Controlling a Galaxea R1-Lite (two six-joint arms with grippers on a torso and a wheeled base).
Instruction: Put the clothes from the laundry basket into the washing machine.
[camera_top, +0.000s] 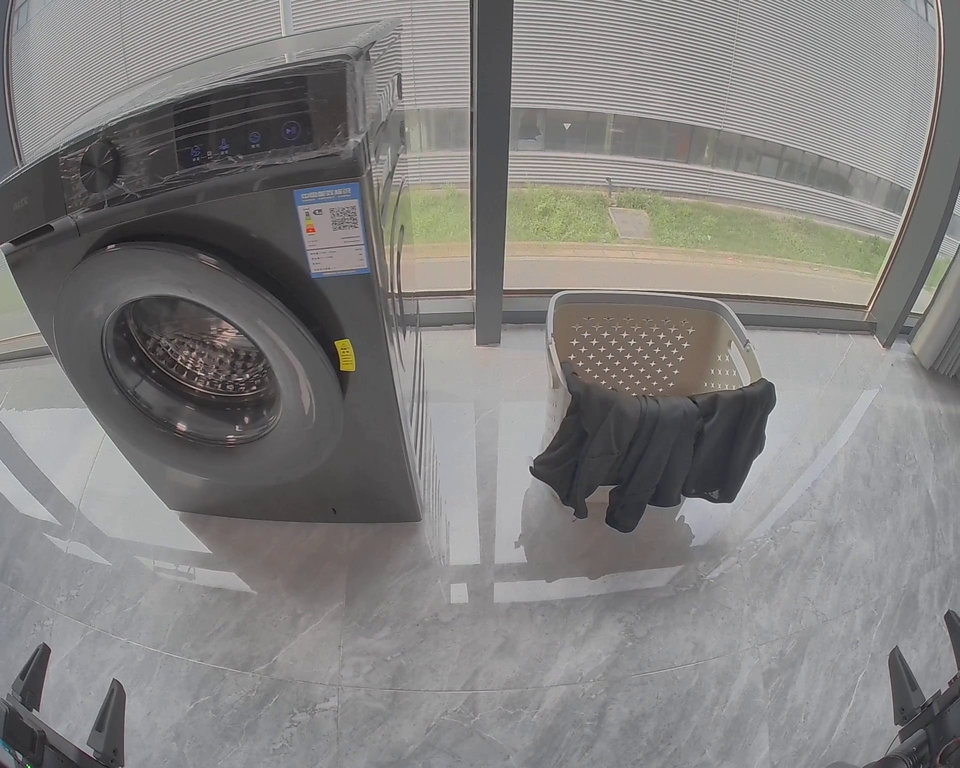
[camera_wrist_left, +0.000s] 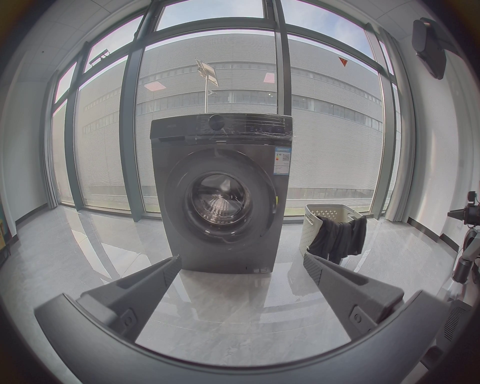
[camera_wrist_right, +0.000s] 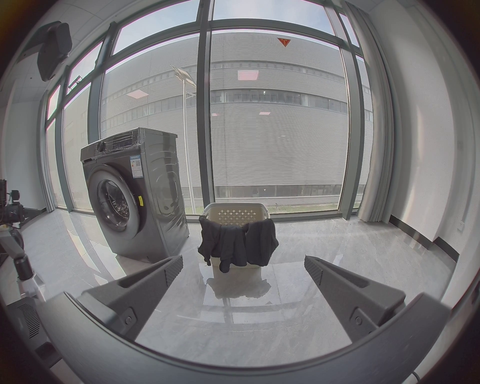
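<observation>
Your left gripper (camera_wrist_left: 241, 260) has its fingers (camera_wrist_left: 135, 295) spread wide, holding and touching nothing. Your right gripper (camera_wrist_right: 242, 260) is the same, fingers (camera_wrist_right: 360, 300) wide apart around bare air. Both hang low over the grey marble floor (camera_top: 480, 680), well apart from the work. Ahead, black clothes (camera_top: 655, 445) drape over the front rim of the white laundry basket (camera_top: 640, 350), which stands to the right of the washing machine (camera_top: 230, 300).

Glossy grey marble floor (camera_top: 560, 640), tall windows (camera_top: 700, 150)
</observation>
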